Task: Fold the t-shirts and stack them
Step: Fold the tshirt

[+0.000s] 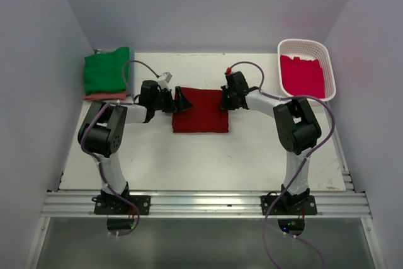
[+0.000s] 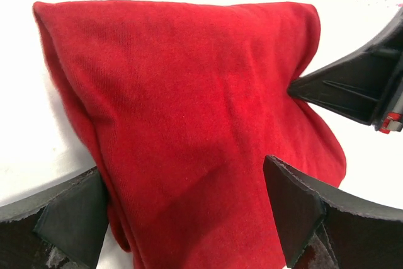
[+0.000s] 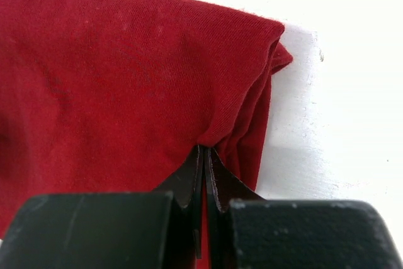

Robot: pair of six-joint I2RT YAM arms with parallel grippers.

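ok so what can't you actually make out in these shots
top view: salmon-pink shirt shows only an edge under the green shirt.
top view: crimson shirt sits in the basket; its fold is unclear.
right wrist: layers of the dark red shirt pinched, hidden between the right fingers.
left wrist: that shirt's near edge, cut off by the frame and left fingers.

Matt knit cloth, soft, on the dark red t-shirt (image 2: 189,92). Matt black fingers (image 2: 302,212) on left gripper (image 2: 182,171), probably plastic. Smooth white table (image 1: 189,155).
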